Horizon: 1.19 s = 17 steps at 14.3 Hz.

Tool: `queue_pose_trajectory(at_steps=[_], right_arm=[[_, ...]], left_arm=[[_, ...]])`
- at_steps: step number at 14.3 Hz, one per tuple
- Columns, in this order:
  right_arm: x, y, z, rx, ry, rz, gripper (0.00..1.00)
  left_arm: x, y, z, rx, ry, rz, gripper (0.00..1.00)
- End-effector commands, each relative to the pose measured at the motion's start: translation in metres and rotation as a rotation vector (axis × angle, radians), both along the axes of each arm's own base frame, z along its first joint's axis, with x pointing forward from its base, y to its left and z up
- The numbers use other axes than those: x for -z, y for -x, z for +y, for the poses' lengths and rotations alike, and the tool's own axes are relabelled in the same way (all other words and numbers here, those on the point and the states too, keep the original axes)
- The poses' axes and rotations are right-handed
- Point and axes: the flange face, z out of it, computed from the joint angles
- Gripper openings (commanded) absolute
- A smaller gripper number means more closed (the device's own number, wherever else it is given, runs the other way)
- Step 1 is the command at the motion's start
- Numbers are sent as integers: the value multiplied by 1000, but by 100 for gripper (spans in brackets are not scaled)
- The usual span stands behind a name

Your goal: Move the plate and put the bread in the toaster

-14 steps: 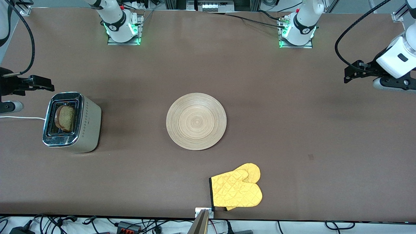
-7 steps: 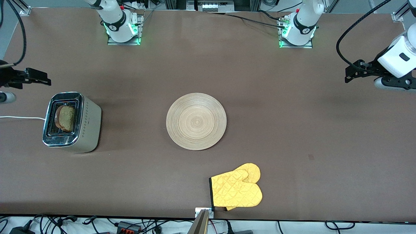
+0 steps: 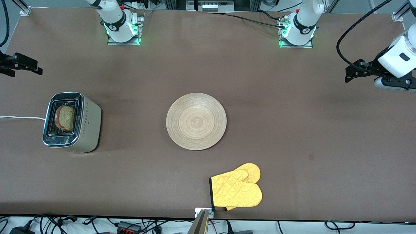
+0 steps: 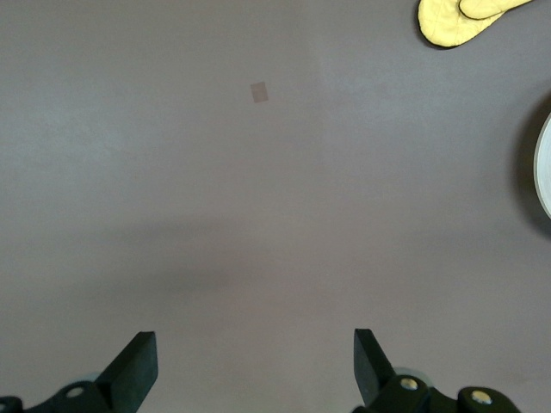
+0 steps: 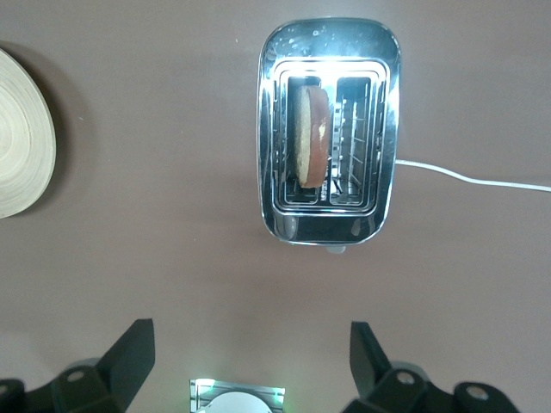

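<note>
Nearest the front camera, a yellow oven mitt [image 3: 236, 190] lies on the worktop [image 3: 308, 130]. The plate [image 3: 196, 121] is found at the worktop's middle, bare. At its nine o'clock in the front view, toward the right arm's end, the toaster [image 3: 72, 122] is set with its slots running near to far; the bread [image 3: 66, 118] is already stood upright in one slot. The right pincer [image 3: 24, 63] is held empty, jaws wide, over the worktop at the toaster's eleven o'clock, and is judged the nearer one. The left pincer [image 3: 352, 74] waits, spread and empty, over the worktop's other end.
</note>
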Motion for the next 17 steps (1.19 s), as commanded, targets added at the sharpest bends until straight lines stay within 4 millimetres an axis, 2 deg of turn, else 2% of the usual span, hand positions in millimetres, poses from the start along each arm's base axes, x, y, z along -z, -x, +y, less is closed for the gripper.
queue_pose_trajectory(at_steps=[1,2,3,17], right_arm=[[6,-2,22,20,20,0,100],[2,-6,38,45,43,-2,100],[1,-5,44,53,72,12,100],[4,-8,41,44,93,16,100]], left_arm=[[-9,1,1,8,-14,3,100],[-8,2,1,8,-14,11,100],[-7,1,1,8,-14,12,100],[-8,2,7,-3,-14,14,100]])
